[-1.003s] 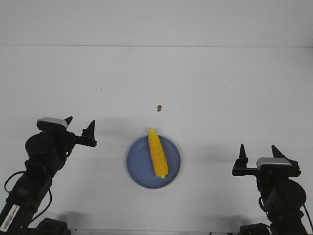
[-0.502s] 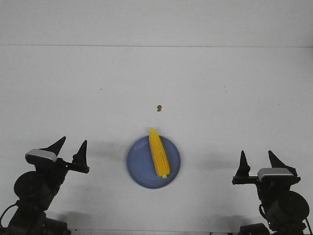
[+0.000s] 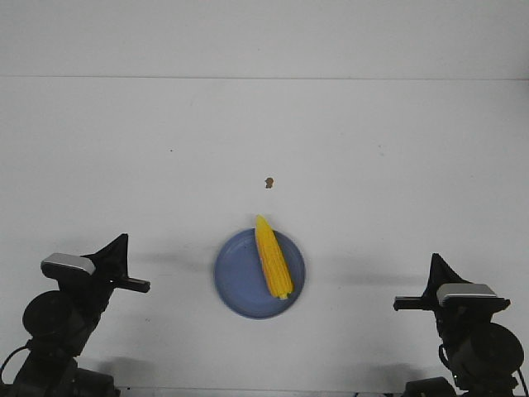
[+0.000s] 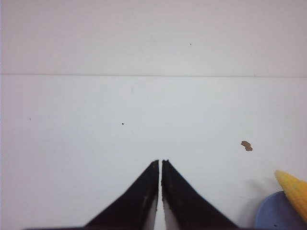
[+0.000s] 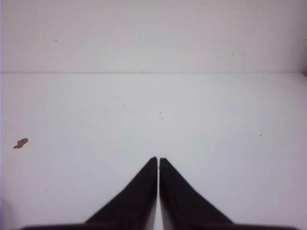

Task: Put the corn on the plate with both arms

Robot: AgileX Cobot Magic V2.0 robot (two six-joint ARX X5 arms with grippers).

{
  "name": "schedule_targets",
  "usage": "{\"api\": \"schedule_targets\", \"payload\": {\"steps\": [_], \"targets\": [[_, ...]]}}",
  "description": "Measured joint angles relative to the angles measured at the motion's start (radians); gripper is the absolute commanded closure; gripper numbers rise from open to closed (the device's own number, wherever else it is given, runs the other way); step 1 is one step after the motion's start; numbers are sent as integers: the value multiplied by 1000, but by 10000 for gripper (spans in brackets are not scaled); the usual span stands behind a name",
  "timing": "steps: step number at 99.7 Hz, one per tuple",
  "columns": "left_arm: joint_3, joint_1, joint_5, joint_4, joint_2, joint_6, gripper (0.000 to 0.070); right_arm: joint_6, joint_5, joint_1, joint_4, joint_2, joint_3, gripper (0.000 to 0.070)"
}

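At the near left of the table point(image 3: 99, 141), the left gripper point(image 3: 117, 246) sits well apart from everything else, its jaws clenched together on nothing; the left wrist view shows the two black fingers point(image 4: 144, 191) meeting with only a hairline between them. With nothing to carry, it reads as a parked pose, raised above the table and close to the robot's own base.

In the middle, toward the near edge, the blue plate point(image 3: 235, 285) lies flat on the white table, and the corn cob point(image 3: 272, 266) rests on it. The cob runs diagonally, its pointed tip aimed at the far side and reaching just over the plate's far rim, its blunt end lying inside the near right part of the dish. It sits right of the plate's centre, leaving the left half bare. Because the cob is about as long as the plate is wide, a slanted lie across the shallow dish is what keeps most of it supported by the rim. Judging by this, the placing looks done.

A small brown speck point(image 3: 269, 182) lies on the table beyond the plate, clear of it.

At the near right, the right gripper point(image 3: 435, 270) mirrors the left one: well away from the plate, jaws pressed closed and empty, as the right wrist view confirms.
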Motion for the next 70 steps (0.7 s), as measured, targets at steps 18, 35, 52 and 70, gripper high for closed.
{"api": "schedule_targets", "payload": {"steps": [18, 35, 52, 70], "targets": [[0, 0, 0, 4, -4, 0, 684, 0, 0, 0, 0, 0, 0, 690], [0, 0, 0, 4, -11, 0, 684, 0, 0, 0, 0, 0, 0, 690], [0, 0, 0, 4, -11, 0, 684, 0, 0, 0, 0, 0, 0, 690], [0, 0, 0, 4, -11, 0, 684, 0, 0, 0, 0, 0, 0, 691]]}}
